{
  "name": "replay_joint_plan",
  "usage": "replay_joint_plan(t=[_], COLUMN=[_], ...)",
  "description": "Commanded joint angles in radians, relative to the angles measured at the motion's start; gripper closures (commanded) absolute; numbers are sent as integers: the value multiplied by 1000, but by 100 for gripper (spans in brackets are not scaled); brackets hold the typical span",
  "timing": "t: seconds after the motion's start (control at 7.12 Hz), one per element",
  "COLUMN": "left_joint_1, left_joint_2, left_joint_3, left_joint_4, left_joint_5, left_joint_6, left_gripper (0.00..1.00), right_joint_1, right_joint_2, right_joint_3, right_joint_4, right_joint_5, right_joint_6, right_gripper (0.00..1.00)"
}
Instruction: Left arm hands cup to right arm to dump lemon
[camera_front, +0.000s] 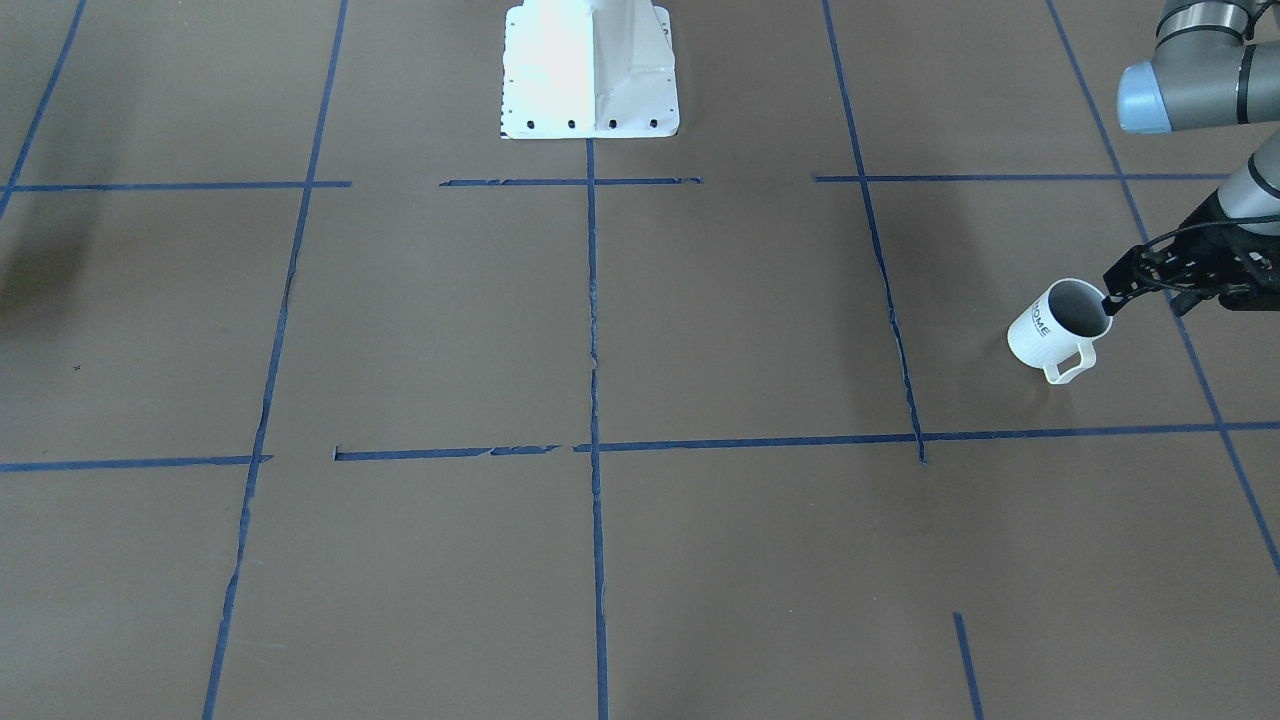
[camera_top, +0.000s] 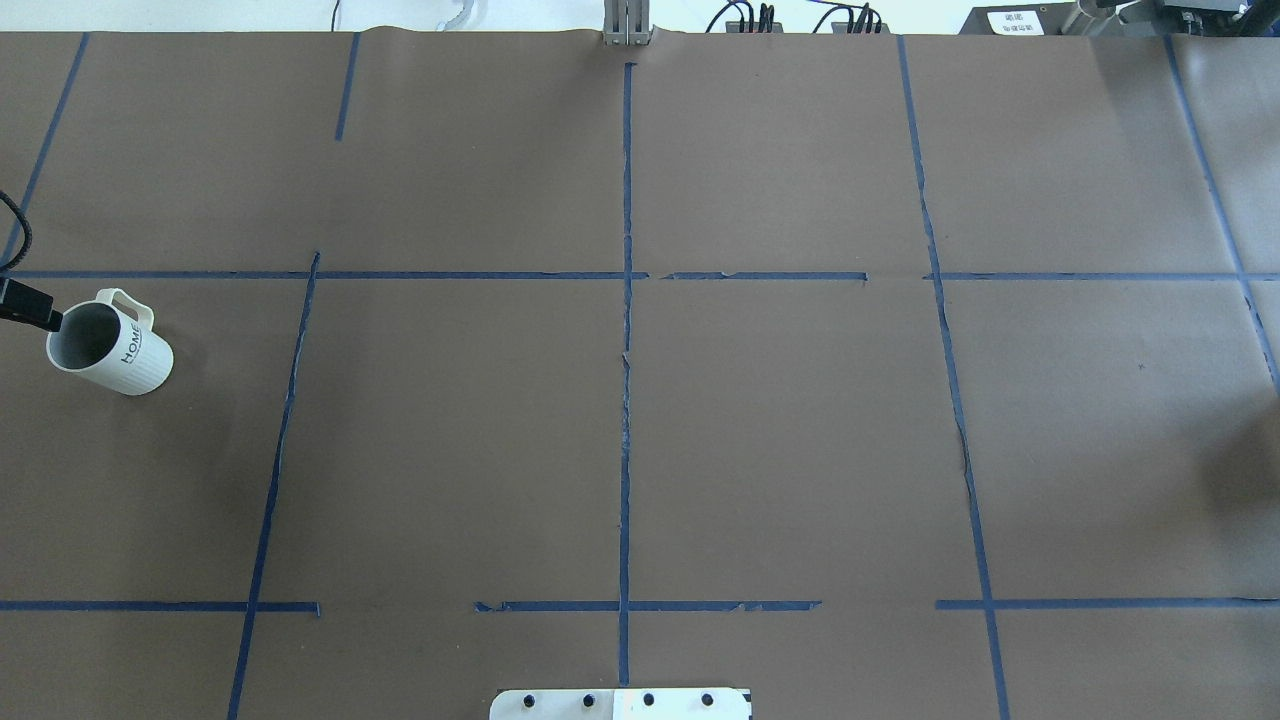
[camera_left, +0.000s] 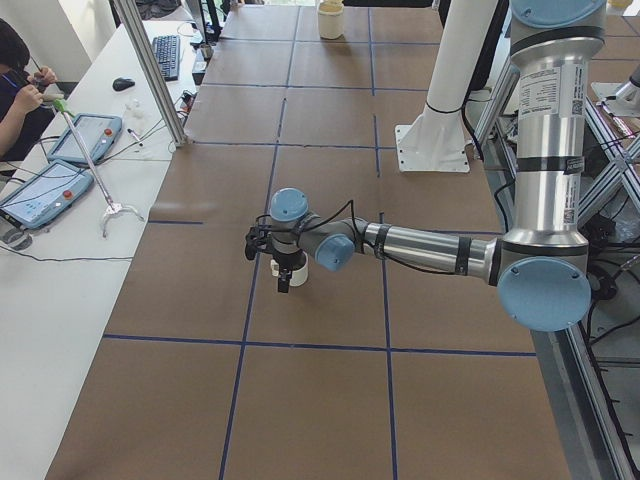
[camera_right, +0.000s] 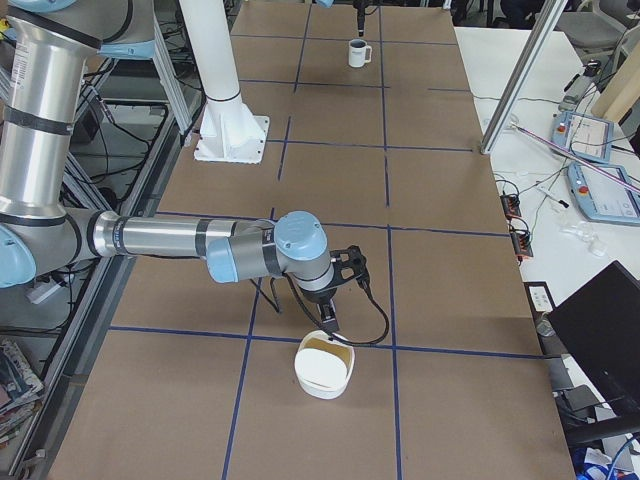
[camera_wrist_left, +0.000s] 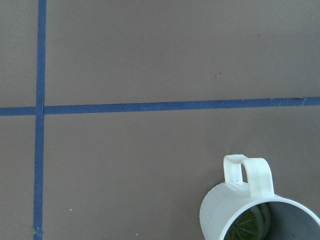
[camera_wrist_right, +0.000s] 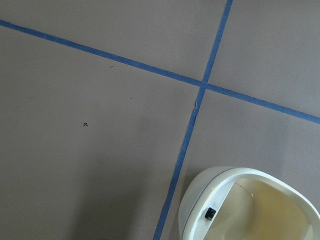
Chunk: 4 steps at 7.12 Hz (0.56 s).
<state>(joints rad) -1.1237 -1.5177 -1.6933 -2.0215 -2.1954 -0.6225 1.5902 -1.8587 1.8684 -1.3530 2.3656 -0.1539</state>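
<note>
Your cup (camera_front: 1050, 335) stands upright on the surface (camera_front: 750, 330), far out to the robot's left of the white pedestal (camera_front: 590, 70), with a lemon slice (camera_wrist_left: 248, 223) lying in its bottom. The left claw (camera_front: 1112, 299) has its tips at the cup's rim; they do not pinch it yet. On the pedestal's other side, the right claw (camera_right: 330, 322) hangs just over a white bowl (camera_right: 322, 372), and it is open, holding nothing.

Overhead and front cameras face each other over the tabletop (camera_top: 780, 430), sharing the cup (camera_front: 1035, 338); side cameras look lengthwise; wrist cameras close.
</note>
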Motion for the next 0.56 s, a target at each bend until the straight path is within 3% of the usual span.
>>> replay_joint_plan(t=[0.0, 0.28, 0.42], left_joint_1=[27, 85, 87], left_joint_2=[-1, -4, -1], left_joint_3=[1, 0, 0], left_joint_4=[-2, -34, -43], left_joint_5=[2, 2, 2], left_joint_6=[-25, -83, -100], left_gripper=[26, 32, 48], right_joint_1=[0, 0, 0], right_joint_2=[1, 1, 0], right_joint_3=[-3, -3, -3], right_joint_4=[0, 0, 0], right_joint_5=[0, 0, 0], right_joint_6=[-1, -1, -1], right_gripper=[0, 0, 0])
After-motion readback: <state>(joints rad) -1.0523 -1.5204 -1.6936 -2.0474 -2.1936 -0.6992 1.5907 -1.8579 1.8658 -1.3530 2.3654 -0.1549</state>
